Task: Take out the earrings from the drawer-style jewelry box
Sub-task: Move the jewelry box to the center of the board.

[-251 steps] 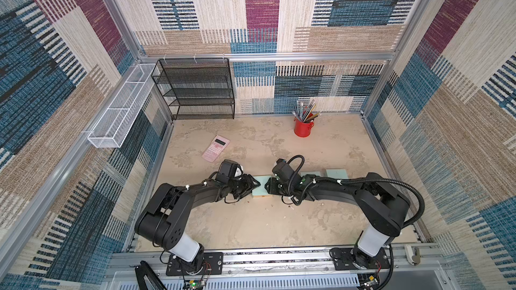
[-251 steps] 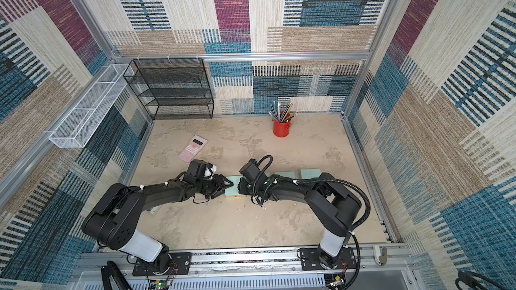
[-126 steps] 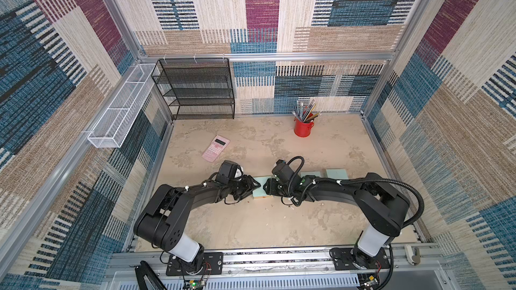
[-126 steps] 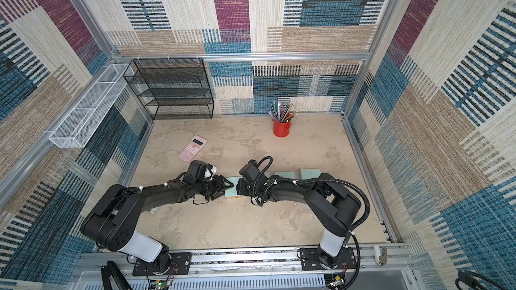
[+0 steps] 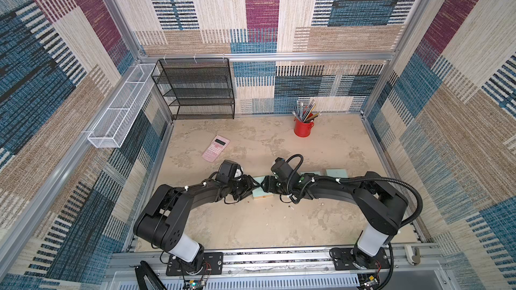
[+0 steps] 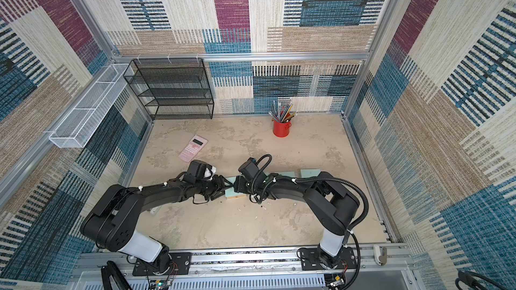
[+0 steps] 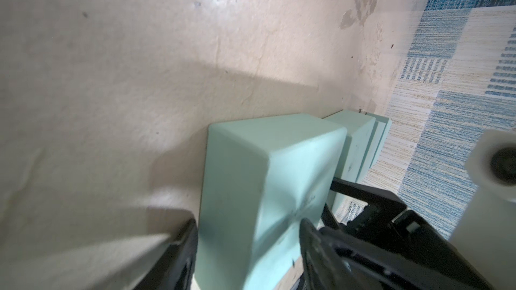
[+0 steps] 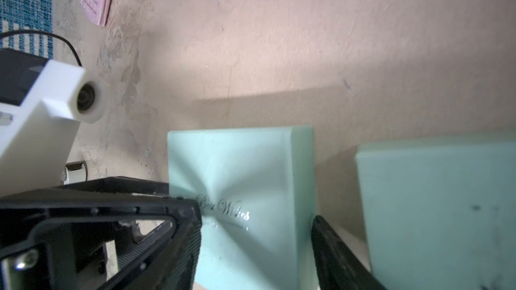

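Note:
The drawer-style jewelry box [image 5: 262, 191] [image 6: 233, 192] is a small mint-green block at mid table, lettered "Best Wishes" [image 8: 223, 210], with a tan strip along its near edge. My left gripper [image 5: 252, 186] [image 7: 250, 235] is shut on its left end, a finger against each side. From the right, my right gripper [image 5: 267, 187] [image 8: 255, 232] straddles the other end, jaws open and close to its faces. Several tiny whitish earrings [image 5: 270, 208] [image 6: 239, 208] lie loose on the table just in front of the box. The box's inside is hidden.
Three more mint-green boxes [image 5: 336, 173] [image 6: 287, 174] sit just behind the right arm. A pink calculator [image 5: 215, 148] lies behind the left arm. A red pencil cup [image 5: 303, 128] and a black mesh shelf [image 5: 195, 89] stand at the back wall.
Both arms stay at the box. The right gripper's jaws have spread wider round it; the left grip is unchanged.

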`<move>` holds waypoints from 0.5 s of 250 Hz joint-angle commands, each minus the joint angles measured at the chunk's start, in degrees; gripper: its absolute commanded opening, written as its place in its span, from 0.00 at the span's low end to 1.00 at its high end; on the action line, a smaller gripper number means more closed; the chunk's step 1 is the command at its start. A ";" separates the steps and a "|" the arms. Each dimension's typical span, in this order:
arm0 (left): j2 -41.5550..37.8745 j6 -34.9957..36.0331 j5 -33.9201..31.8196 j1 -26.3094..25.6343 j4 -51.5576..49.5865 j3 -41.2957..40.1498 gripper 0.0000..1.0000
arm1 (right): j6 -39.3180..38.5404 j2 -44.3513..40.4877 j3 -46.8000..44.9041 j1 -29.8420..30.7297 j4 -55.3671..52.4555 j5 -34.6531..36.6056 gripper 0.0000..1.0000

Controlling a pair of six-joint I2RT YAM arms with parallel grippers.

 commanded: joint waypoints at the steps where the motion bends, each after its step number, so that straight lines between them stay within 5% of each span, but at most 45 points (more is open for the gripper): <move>1: 0.03 0.51 1.30 0.10 0.10 0.84 0.60 | -0.54 0.14 0.41 0.00 1.58 -0.90 0.66; 125: 1.55 0.89 1.64 1.47 -0.53 3.15 0.60 | -0.88 -0.03 0.67 -0.17 1.35 -0.30 0.73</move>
